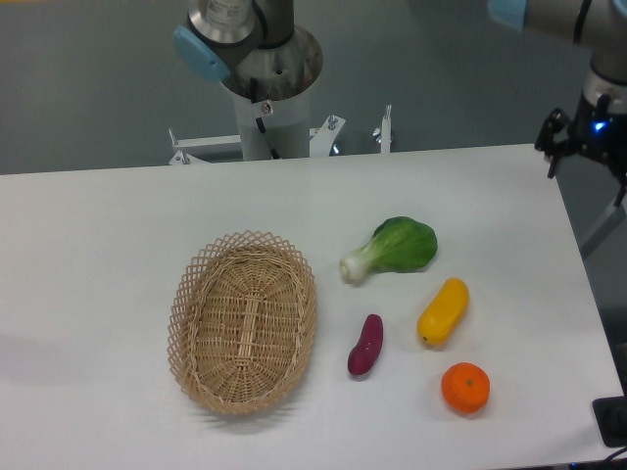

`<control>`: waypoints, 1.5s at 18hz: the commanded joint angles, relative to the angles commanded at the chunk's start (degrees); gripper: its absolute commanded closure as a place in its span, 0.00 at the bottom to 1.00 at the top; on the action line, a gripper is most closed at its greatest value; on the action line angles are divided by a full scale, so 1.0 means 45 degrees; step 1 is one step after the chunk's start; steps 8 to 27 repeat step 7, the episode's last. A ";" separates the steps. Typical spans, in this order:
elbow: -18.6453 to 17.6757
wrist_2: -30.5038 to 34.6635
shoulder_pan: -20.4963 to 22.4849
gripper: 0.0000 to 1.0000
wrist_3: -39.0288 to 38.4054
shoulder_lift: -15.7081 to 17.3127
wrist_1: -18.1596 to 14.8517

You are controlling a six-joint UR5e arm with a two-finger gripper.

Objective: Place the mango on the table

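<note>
Mango (444, 311) lies free on white worktop (118, 225), between bok choy and orange (464, 387); placement judged complete. Gripper (588, 157) at right edge, empty, fingers apparently spread.

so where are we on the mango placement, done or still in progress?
Looks done. The mango lies on the white table, free of any grip, between the bok choy and the orange, beside the purple sweet potato and outside the wicker basket. The gripper holds nothing and sits far off at the table's far right edge; its jaws look open. Nothing visible is left.
</note>
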 joint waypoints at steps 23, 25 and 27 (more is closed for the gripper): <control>0.0000 -0.0020 -0.0038 0.00 -0.0059 0.0098 0.0039; 0.0000 -0.0020 -0.0038 0.00 -0.0059 0.0098 0.0039; 0.0000 -0.0020 -0.0038 0.00 -0.0059 0.0098 0.0039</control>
